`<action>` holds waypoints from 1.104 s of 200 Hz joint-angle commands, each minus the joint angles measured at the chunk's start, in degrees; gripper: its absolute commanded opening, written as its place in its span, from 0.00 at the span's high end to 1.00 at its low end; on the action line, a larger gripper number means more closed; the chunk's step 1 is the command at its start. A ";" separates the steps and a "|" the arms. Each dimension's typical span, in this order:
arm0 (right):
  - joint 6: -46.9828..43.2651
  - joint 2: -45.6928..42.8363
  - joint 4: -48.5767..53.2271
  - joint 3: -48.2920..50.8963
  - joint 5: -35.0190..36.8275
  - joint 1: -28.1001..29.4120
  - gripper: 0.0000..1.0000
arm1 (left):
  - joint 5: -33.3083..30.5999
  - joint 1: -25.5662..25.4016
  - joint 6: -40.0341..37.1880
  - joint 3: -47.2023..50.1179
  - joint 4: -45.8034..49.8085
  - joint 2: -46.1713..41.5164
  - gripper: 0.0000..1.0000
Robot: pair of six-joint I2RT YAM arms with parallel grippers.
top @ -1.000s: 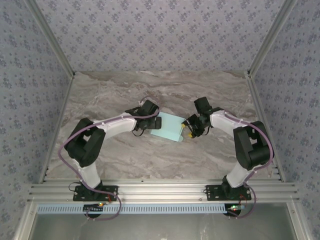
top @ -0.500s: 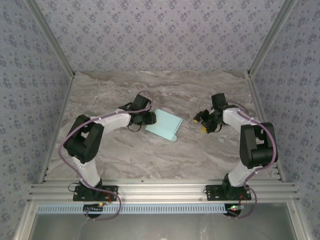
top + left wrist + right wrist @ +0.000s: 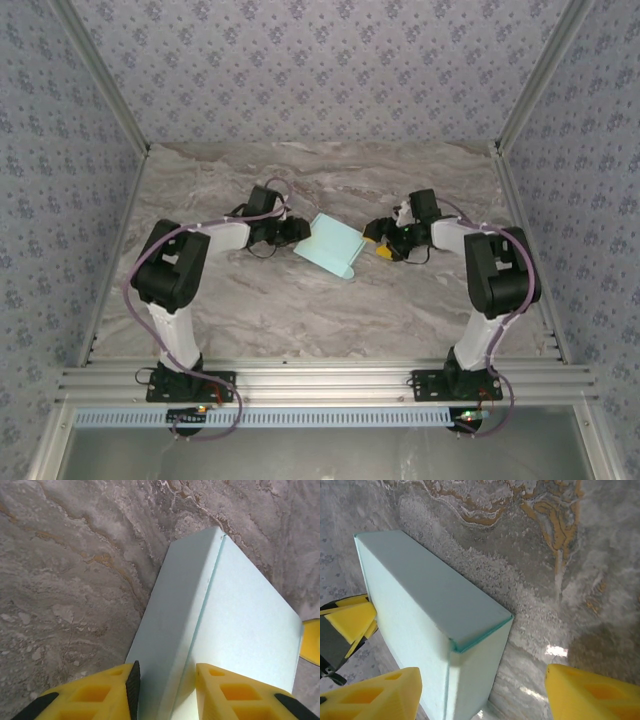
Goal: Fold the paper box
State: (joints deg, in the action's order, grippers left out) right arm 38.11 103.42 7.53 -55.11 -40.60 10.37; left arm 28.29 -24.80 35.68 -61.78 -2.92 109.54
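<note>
The paper box [image 3: 235,625] runs off the bottom edge between the left gripper's [image 3: 165,674] jaws.

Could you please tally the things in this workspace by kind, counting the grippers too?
Paper box: 1
Grippers: 2 (left gripper, right gripper)
Total: 3

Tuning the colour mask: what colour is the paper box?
The paper box is pale mint, unmarked; clearest in the right wrist view.
</note>
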 commanded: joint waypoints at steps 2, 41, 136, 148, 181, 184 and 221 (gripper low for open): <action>-1.56 3.02 -3.10 -1.92 -5.12 -0.09 0.31 | 2.18 1.69 3.04 3.06 2.00 4.34 0.65; -3.57 4.94 -3.90 -2.46 -4.65 -0.55 0.28 | 5.24 3.31 5.20 5.08 -1.61 5.16 0.66; -4.52 10.10 -6.97 -5.55 -9.50 1.10 0.25 | 9.78 5.99 10.51 7.69 -8.87 7.45 0.71; -4.28 11.09 -6.81 -6.42 -9.49 1.47 0.25 | 9.35 5.97 10.27 7.93 -8.85 7.13 0.71; 0.79 12.34 -10.74 -7.11 -9.91 3.78 0.28 | 9.70 5.99 10.08 7.27 -7.69 7.78 0.71; 1.34 12.34 -11.08 -7.11 -9.81 3.98 0.29 | 9.61 5.99 10.29 7.41 -7.89 7.67 0.71; 9.41 11.50 -16.77 -4.93 -10.20 4.47 0.57 | 9.41 6.08 9.48 8.32 -7.10 5.00 0.66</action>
State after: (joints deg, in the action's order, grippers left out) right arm 41.85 114.24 -5.34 -61.63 -51.11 13.87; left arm 42.74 -18.70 46.00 -56.27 -19.05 113.58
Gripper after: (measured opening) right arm 0.470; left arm 0.327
